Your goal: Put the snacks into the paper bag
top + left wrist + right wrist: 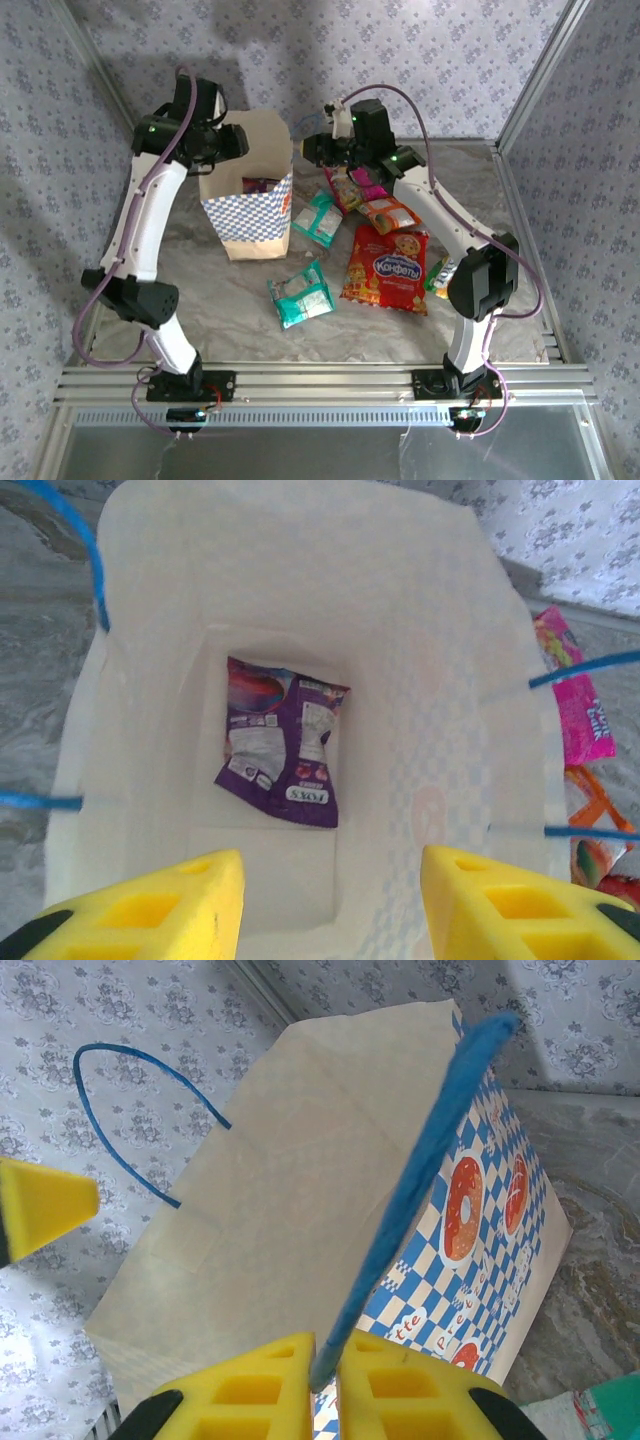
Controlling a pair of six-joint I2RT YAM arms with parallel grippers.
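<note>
- Step, as judged: between drop-off and next pick; one snack in, seven left out.
- bag [248,205]: upright on tabletop [210,300], left of centre, mouth up.
- purple pkt [283,740]: flat on bag floor, label side up.
- left fingers [150,910]: apart, nothing btw them, hanging right over bag mouth.
- right fingers [250,1385]: clamped on handle [420,1180], blue cord running up from the pinch; prob. there to hold bag steady and mouth wide.
- Out on tabletop, right of bag:
  - magenta pkt, patterned pkt and orange pkt [388,213], close together under right arm
  - teal pkt [318,218] just beside bag
  - second teal pkt [303,293] nearer the bases
  - red pkt [387,265], biggest, mid-tabletop
  - green pkt [440,273], partly hidden by right arm
- Next, prob.: raise left fingers clear of bag rim, swing to a loose pkt; teal pkt beside bag looks handiest.
- Come down w/ fingers wide and pinch an edge or seam; shiny film likely slippery, flat pkts hard to get under.
- Hold right pinch on handle meanwhile, else bag may sag or tip.
- Mind the other blue cord loop on re-entry: snag risk.
</note>
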